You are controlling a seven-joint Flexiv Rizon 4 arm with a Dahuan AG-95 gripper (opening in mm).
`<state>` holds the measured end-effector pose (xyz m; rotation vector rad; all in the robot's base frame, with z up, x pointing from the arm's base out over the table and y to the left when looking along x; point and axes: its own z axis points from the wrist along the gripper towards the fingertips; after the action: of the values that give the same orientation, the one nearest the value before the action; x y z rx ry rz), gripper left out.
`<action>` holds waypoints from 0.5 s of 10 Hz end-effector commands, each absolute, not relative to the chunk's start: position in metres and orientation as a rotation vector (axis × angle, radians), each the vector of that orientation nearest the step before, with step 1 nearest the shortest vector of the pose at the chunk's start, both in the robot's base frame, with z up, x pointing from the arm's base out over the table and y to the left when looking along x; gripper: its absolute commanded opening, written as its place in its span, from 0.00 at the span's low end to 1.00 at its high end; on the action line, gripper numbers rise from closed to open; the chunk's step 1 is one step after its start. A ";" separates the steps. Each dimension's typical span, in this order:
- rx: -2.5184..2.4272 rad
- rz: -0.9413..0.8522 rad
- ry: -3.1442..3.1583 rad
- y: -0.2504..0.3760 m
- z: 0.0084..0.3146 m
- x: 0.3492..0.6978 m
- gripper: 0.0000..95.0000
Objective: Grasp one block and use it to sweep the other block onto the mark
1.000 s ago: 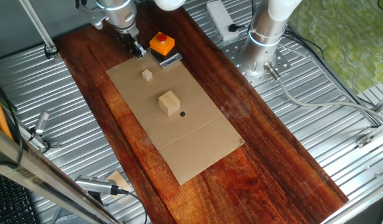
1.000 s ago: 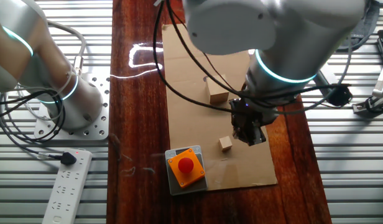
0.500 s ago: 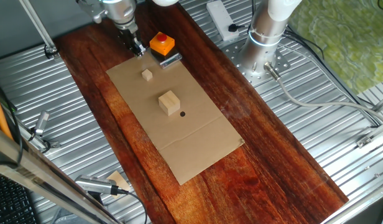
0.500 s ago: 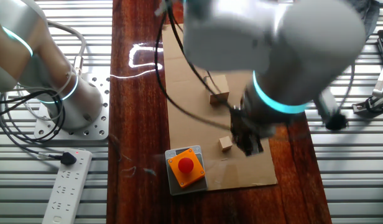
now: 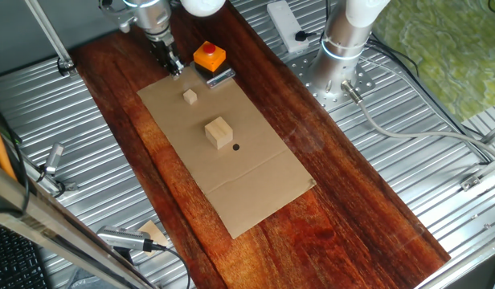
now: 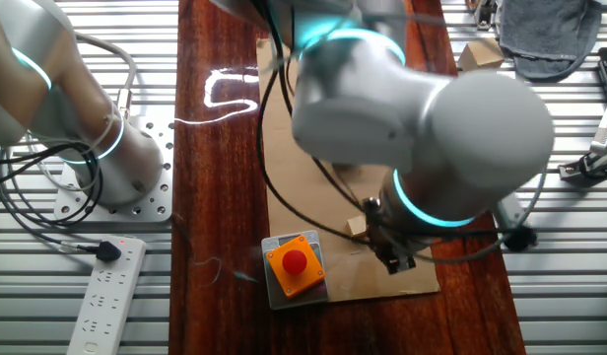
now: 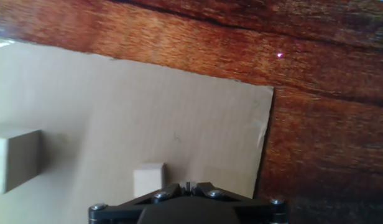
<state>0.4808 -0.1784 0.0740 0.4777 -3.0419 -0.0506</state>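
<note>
Hovering gripper [image 5: 173, 68] was logged over the cardboard's [image 5: 255, 185] far corner, jaws closed | small cube [image 5: 190, 97] lay just beside it, ungrasped | larger block [image 5: 218, 132] sat near the black dot [image 5: 235, 147], apart.

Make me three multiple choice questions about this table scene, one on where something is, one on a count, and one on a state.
1. Where is the black mark?
A. on the cardboard beside the larger block
B. on the orange box
C. on the bare wood

2. How many wooden blocks lie on the cardboard?
A. one
B. two
C. four

3. Is the small cube held?
A. yes, lifted
B. no, lying free
C. yes, pinned down

A: the dot sits by the larger block.
B: two show.
B: the gripper is apart from it.
</note>
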 end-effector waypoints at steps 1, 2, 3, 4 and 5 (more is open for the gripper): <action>0.458 -0.055 -3.041 -0.180 0.065 0.481 0.00; 0.451 -0.060 -3.043 -0.180 0.060 0.480 0.00; 0.449 -0.059 -3.043 -0.179 0.054 0.476 0.00; 0.444 -0.061 -3.043 -0.178 0.051 0.475 0.00; 0.445 -0.061 -3.042 -0.178 0.049 0.474 0.00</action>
<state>0.4714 -0.1776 0.0476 0.4432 -3.0412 -0.0587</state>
